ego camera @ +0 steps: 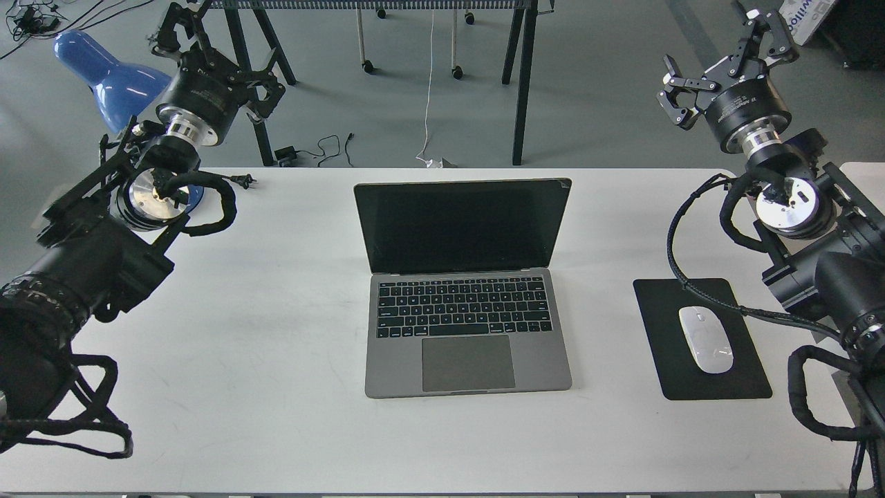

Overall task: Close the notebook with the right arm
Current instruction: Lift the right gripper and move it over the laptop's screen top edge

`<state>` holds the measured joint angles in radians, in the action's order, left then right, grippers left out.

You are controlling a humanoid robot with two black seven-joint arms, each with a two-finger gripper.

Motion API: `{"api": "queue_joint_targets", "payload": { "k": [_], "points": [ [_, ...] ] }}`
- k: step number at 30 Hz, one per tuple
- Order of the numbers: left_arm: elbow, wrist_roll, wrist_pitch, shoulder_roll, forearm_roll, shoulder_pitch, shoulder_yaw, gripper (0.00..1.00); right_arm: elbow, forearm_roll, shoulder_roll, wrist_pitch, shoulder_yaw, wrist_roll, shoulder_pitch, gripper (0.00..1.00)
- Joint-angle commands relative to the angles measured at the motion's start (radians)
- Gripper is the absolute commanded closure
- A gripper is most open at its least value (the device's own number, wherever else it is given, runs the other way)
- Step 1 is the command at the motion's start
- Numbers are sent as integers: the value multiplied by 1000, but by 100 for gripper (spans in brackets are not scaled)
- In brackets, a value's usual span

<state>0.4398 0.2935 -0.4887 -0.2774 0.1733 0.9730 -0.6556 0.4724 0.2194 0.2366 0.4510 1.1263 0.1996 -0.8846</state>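
Note:
The notebook point(467, 325), a slim grey laptop, stands open in the middle of the white table point(276, 346), its black screen upright and facing me, keys and trackpad in front. My right gripper point(726, 52) is raised at the upper right, well away from the notebook, its claw fingers spread open and empty. My left gripper point(214, 59) is held up at the upper left, also far from the notebook; its fingers appear spread with nothing in them.
A black mouse pad point(664, 304) with a white mouse point(706, 339) lies right of the notebook, below my right arm. A blue lamp point(114, 76) stands behind my left arm. Table legs and cables are on the floor beyond the table's far edge.

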Motion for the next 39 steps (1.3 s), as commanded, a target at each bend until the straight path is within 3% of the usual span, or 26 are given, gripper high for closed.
{"api": "queue_joint_targets", "payload": {
  "k": [1,10,16,24,34,39],
  "points": [
    [0,-1,0,3,-3,0,4,0,5,0,0,0,-3,0,-2,0],
    [-1,-2,0,1,-3,-2,5,0,5,1,-20,-18,-91,-6,-37,0],
    [0,-2,0,1,-3,-2,5,0,-3,3,-101,-84,-252,-5,-77,0],
    [0,-2,0,1,-3,-3,5,0,-8,9,-200,-136,-296,-8,-79,0],
    [0,-2,0,3,-3,-3,5,0,-6,5,-207,-172,-405,-9,-71,0],
    [0,-2,0,4,-3,-3,5,0,-6,5,-204,-170,-428,-74,-70,0]
  ]
}}
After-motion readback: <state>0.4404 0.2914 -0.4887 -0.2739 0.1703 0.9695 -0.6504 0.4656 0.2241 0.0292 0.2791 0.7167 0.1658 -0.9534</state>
